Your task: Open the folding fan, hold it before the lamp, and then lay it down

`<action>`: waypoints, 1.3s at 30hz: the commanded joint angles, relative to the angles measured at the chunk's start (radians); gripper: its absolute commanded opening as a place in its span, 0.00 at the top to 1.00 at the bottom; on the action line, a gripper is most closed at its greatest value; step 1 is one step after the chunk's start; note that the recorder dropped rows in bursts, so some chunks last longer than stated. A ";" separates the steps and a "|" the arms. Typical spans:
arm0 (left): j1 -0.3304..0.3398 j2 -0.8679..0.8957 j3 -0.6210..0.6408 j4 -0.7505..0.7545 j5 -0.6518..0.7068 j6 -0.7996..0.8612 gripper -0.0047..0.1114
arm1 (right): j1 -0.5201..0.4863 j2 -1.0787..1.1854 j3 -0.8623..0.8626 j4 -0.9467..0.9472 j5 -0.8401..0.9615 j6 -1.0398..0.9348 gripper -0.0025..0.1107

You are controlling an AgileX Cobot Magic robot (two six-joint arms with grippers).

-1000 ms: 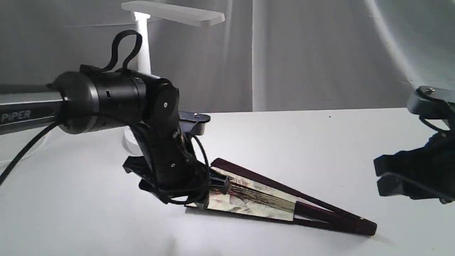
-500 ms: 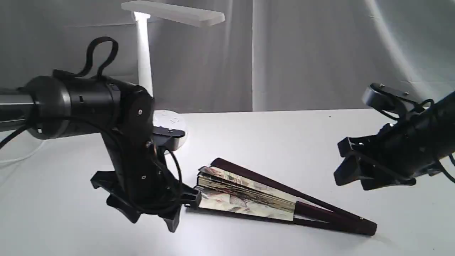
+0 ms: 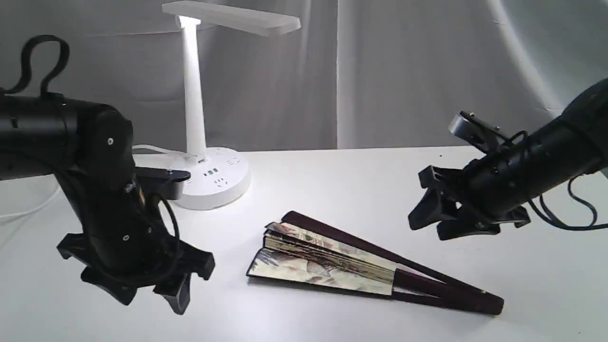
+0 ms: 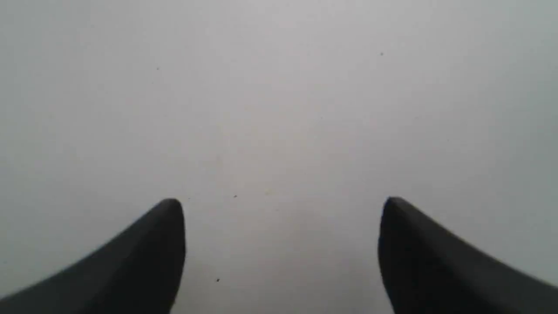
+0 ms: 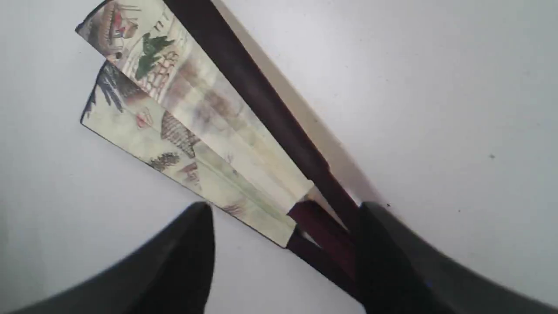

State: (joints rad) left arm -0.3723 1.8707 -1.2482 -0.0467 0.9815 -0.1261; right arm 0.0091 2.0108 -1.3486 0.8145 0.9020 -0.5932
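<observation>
Partly spread folding fan (image 5: 196,126) lies on white bench (image 5: 436,87). Its cream painted pleats are slightly fanned, with a dark maroon guard along one edge. Right pincer (image 5: 285,209) gapes wide, its dark blurred fingers (image 5: 183,261) above the table, the right one hiding the fan's maroon rib end. No contact.

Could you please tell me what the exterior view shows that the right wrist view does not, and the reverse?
Only the exterior view shows the lamp and the left gripper, open, apart from the folding fan. Only the right wrist view shows the fan's painted trees and buildings clearly, beyond the fingers of the open right gripper. Both show the fan lying partly spread on the white table.
</observation>
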 commanded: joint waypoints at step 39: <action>0.106 -0.033 0.119 -0.235 -0.178 0.187 0.42 | 0.062 0.230 -0.027 0.356 -0.022 -0.332 0.55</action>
State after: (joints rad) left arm -0.2688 1.8489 -1.1341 -0.2713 0.8122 0.0527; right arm 0.0694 2.2440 -1.3697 1.1561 0.8715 -0.9226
